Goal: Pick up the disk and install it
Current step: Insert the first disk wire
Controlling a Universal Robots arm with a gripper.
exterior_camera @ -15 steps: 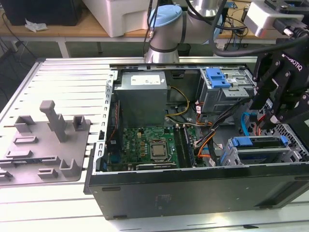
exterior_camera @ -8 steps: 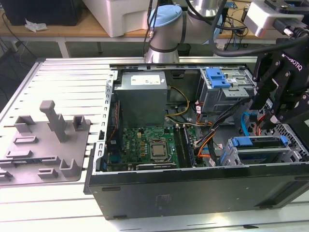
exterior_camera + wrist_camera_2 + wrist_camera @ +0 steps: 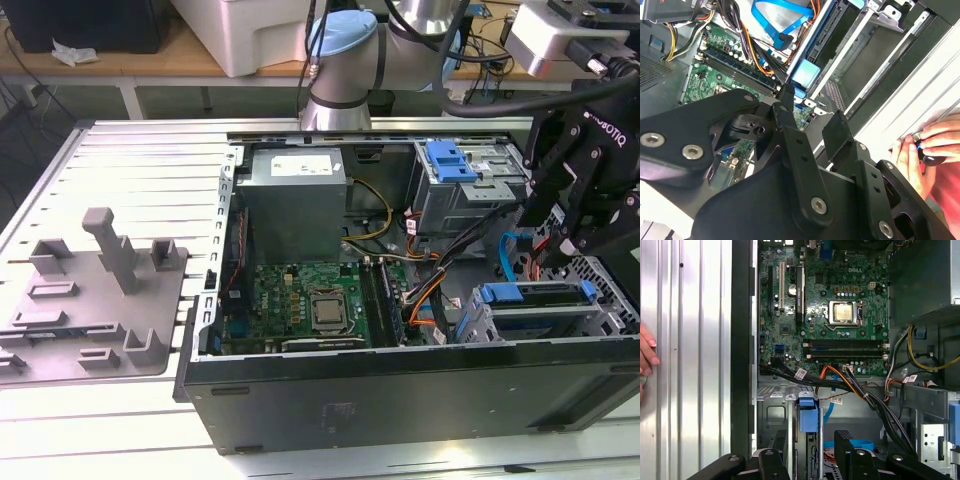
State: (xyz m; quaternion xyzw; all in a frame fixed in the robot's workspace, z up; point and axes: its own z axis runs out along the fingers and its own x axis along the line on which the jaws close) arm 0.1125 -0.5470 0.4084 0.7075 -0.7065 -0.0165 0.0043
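Observation:
The disk [image 3: 530,294] sits on edge in the drive cage at the front corner of the open computer case [image 3: 400,390], on the exterior view's right. Its blue carrier runs along the top. The carrier's blue end tab [image 3: 807,416] also appears as a blue tab [image 3: 805,76] in the second wrist view. My black gripper [image 3: 562,248] hangs just above the disk, open and holding nothing. In the first wrist view the gripper [image 3: 812,442] has one finger on each side of the blue tab. The gripper [image 3: 812,117] stands the same way in the second wrist view.
A grey power-supply box [image 3: 295,185] and the green motherboard [image 3: 315,305] fill the case's middle. A smaller blue bracket [image 3: 450,160] tops the rear drive bay. Loose cables [image 3: 440,275] run beside the cage. A person's hand [image 3: 925,145] rests on the table. A grey fixture [image 3: 95,290] lies at the exterior view's left.

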